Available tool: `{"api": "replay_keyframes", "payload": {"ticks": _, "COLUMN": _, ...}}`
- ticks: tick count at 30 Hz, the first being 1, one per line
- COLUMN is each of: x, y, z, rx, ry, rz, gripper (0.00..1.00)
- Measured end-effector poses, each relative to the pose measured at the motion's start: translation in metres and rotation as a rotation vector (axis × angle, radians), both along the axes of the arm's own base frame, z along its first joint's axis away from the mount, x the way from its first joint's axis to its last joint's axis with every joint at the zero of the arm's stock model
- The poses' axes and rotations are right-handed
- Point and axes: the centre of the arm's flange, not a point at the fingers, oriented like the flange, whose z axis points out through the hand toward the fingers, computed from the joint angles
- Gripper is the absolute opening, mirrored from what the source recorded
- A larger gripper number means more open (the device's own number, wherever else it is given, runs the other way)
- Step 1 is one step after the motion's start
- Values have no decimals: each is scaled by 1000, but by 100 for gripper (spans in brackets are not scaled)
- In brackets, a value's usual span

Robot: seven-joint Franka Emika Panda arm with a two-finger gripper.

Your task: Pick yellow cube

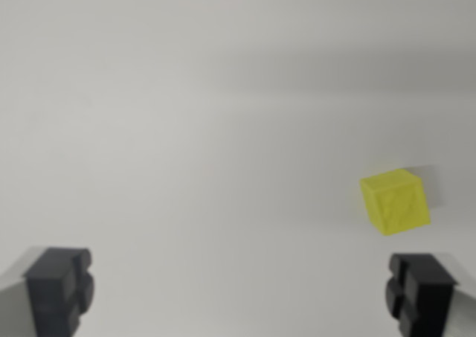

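A small yellow cube [396, 201], its faces marked with crate-like diagonal braces, sits tilted on a plain white surface [186, 129] toward the wrist view's right. The gripper [239, 292] is spread wide and empty, its dark fingers [420, 289] below the cube, the right one just beneath it, not touching.

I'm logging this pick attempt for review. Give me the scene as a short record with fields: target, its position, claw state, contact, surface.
target: yellow cube
position: toward the wrist view's right, above the right finger, outside the gap between the fingers
claw: open, fingers wide apart at the bottom corners
contact: none; cube sits apart from both fingers
surface: plain white table, nothing else visible
image quality: slightly blurred
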Motion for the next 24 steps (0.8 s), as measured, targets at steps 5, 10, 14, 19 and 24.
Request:
{"api": "replay_keyframes", "payload": {"ticks": 5, "x": 0, "y": 0, "z": 0, "rx": 0, "ry": 1, "rz": 2, "gripper": 100}}
{"api": "replay_keyframes", "payload": {"ticks": 10, "x": -3, "y": -6, "z": -8, "rx": -2, "ry": 5, "rz": 17, "gripper": 100}}
{"api": "replay_keyframes", "payload": {"ticks": 14, "x": -6, "y": -11, "z": -18, "rx": -3, "ry": 7, "rz": 28, "gripper": 100}}
{"api": "replay_keyframes", "payload": {"ticks": 19, "x": -9, "y": -18, "z": -30, "rx": -4, "ry": 10, "rz": 42, "gripper": 100}}
{"api": "replay_keyframes", "payload": {"ticks": 24, "x": -12, "y": -25, "z": -42, "rx": -5, "ry": 14, "rz": 57, "gripper": 100}}
